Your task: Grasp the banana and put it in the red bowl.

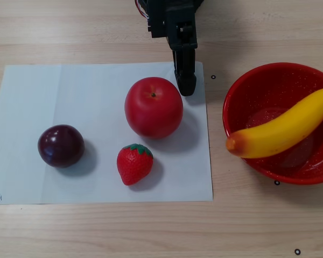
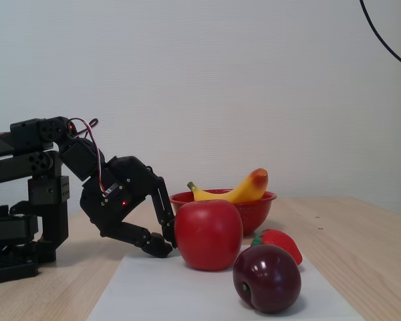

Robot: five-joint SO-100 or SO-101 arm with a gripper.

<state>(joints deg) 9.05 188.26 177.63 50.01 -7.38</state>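
Note:
The banana (image 1: 282,131) lies in the red bowl (image 1: 258,86) at the right of the other view. Its orange-red tip sticks out over the bowl's left rim and its other end runs off the right edge. In the fixed view the banana (image 2: 244,187) rests across the bowl (image 2: 254,208) behind the apple. My gripper (image 1: 187,86) is low over the top edge of the white sheet, just right of the red apple and left of the bowl. In the fixed view the gripper (image 2: 166,246) has its tips together near the table. It holds nothing.
A white paper sheet (image 1: 43,107) carries a red apple (image 1: 153,107), a strawberry (image 1: 134,164) and a dark purple plum (image 1: 61,145). The arm's base (image 2: 27,221) stands at the left of the fixed view. The rest is bare wooden table (image 1: 151,231).

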